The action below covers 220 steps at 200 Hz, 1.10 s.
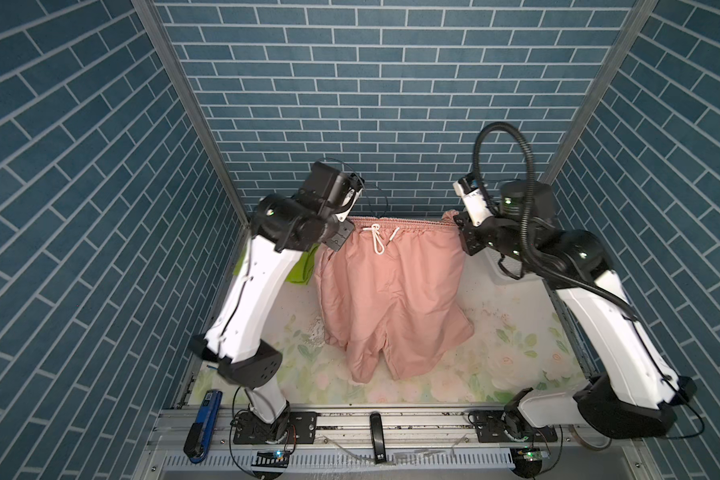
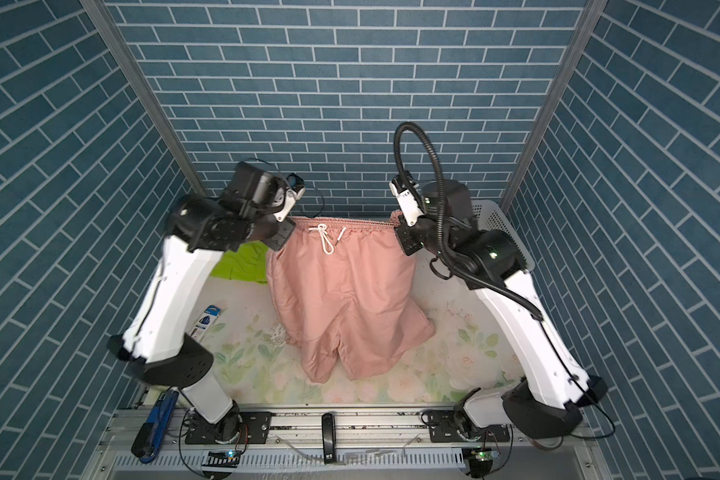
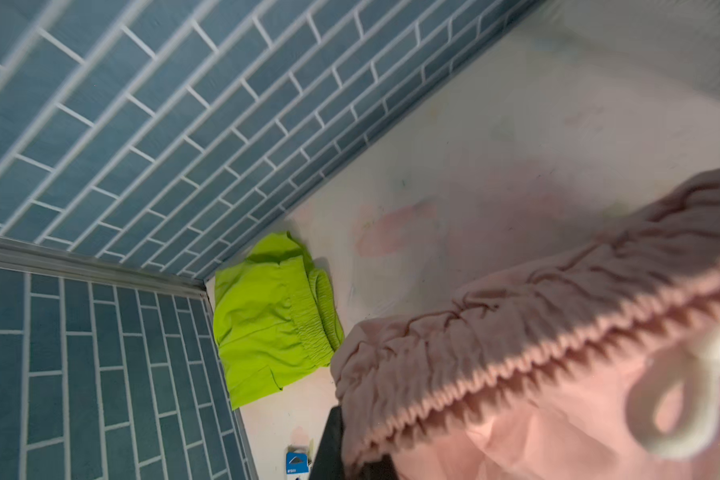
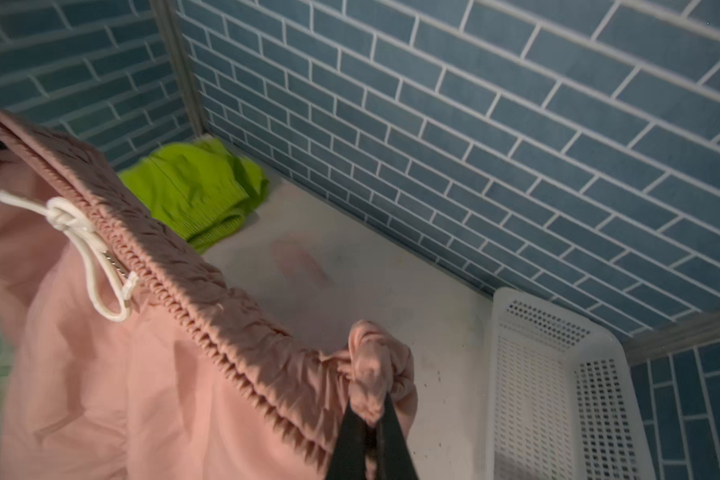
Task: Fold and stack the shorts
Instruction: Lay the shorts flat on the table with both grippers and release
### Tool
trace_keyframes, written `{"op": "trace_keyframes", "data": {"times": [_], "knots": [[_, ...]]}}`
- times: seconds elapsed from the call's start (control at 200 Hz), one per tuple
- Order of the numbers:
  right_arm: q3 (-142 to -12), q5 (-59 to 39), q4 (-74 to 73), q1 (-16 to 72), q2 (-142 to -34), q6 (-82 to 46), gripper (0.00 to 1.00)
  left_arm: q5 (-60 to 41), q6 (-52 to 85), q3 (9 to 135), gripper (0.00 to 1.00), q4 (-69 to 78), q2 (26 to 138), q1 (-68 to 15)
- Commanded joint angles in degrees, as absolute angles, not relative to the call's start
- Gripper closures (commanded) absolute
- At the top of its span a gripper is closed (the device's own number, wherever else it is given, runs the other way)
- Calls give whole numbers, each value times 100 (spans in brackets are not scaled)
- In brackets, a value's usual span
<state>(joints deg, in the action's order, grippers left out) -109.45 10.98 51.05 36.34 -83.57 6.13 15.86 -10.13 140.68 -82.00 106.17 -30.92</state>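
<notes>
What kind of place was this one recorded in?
Probably a lab test booth dressed as a laundry corner: metal-framed blue brick-print wall panels, robot arms bolted to a front rail, pink shorts over a floral table cover, a white basket.

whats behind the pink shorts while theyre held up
Behind the pink shorts the wrist views show the table and the green shorts in the far left corner. The table under the hanging legs is covered.

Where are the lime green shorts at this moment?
In both top views the green shorts lie on the table in its far left corner, just left of the hanging pink shorts.
</notes>
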Motion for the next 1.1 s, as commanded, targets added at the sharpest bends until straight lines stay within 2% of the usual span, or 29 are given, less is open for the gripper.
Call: {"op": "trace_keyframes", "data": {"times": [0.0,0.095,0.275,0.53,0.585,0.615,0.645,0.675,0.69,0.705,0.77,0.835,0.95,1.095], "knots": [[-10869,1841,4482,3080,-8892,872,100,1779,-1096,14736,100,-8525,11588,-2206],[-10927,1383,3872,2702,-9629,861,100,1529,-1000,15352,100,-8402,12563,-1748],[-11624,712,3081,2400,-11326,831,100,1710,-762,15211,100,-7540,13534,-1267],[-14018,230,2931,2282,-13860,277,100,1617,-536,15120,100,-6704,13953,-806],[-14596,253,3047,2279,-14281,131,100,1481,-595,15056,87,-6567,13953,-774],[-14849,244,3137,2267,-14460,58,100,1452,-604,15052,74,-6534,13953,-773],[-15065,204,3218,2267,-14576,9,100,1396,-615,15056,51,-6552,13957,-773],[-15140,146,3255,2263,-14592,-35,100,1340,-588,15066,23,-6588,13945,-773],[-15131,92,3252,2267,-14576,-55,95,1324,-553,15065,8,-6608,13928,-773],[-15097,21,3252,2268,-14535,-68,89,1307,-510,15064,2,-6643,13916,-769],[-14776,-157,3152,2276,-14237,-87,62,1090,-366,15100,0,-6867,13805,-765],[-14207,-298,3025,2276,-13734,-116,48,1008,-100,15122,0,-7227,13578,-765],[-12681,-471,2797,2276,-12393,-231,41,670,475,14319,0,-7669,12713,-765],[-10171,-272,2648,2276,-10457,-645,38,-563,919,10610,0,-6373,10497,-853]]}}
